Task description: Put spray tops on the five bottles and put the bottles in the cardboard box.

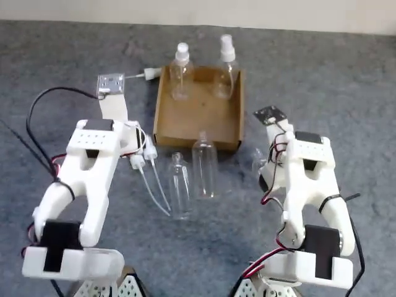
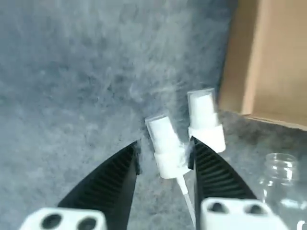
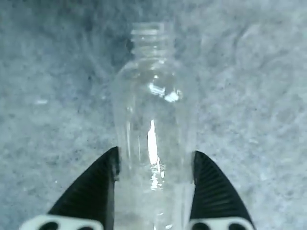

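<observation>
Two capped bottles (image 1: 181,71) (image 1: 226,65) stand in the cardboard box (image 1: 198,133). In front of it lie two uncapped clear bottles (image 1: 204,164) (image 1: 179,185). My left gripper (image 2: 163,148) (image 1: 141,154) is open around a white spray top (image 2: 167,151) on the carpet; a small gap shows on one side. A second spray top (image 2: 206,122) lies right beside it, outside the jaws. My right gripper (image 3: 154,158) (image 1: 267,166) is shut on a third uncapped bottle (image 3: 153,115) (image 1: 258,162) to the right of the box, its fingers pressed on the bottle's sides and its open neck pointing away.
A further spray top (image 1: 147,75) lies off the box's far left corner. The box wall (image 2: 273,62) is close to the left gripper, and an open bottle neck (image 2: 280,167) is beside it. Grey carpet (image 1: 346,86) covers the table.
</observation>
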Robot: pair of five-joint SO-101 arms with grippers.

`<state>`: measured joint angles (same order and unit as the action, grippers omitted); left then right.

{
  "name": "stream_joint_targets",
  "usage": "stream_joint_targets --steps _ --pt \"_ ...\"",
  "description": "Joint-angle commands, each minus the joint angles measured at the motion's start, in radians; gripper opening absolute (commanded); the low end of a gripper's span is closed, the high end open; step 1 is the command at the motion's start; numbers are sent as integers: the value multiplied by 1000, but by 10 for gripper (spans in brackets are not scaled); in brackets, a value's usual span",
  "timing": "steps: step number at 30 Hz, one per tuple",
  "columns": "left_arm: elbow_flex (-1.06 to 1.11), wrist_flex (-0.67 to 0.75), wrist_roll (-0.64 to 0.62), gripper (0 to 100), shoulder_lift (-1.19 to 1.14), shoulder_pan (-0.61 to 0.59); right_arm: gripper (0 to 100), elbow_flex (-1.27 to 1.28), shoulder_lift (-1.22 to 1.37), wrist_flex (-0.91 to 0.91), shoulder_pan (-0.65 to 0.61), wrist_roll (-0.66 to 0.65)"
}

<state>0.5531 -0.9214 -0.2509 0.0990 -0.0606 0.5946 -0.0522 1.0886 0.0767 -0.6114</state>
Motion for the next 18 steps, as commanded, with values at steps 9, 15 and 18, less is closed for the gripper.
stream_joint_targets --steps 9,15,18 --pt "-59 40 -26 115 -143 16 128 1 2 -30 10 14" --pt "-97 14 -17 37 -182 -2 128 1 2 -28 10 14" --pt "-99 9 64 3 -176 -12 128 -1 2 -28 27 12"
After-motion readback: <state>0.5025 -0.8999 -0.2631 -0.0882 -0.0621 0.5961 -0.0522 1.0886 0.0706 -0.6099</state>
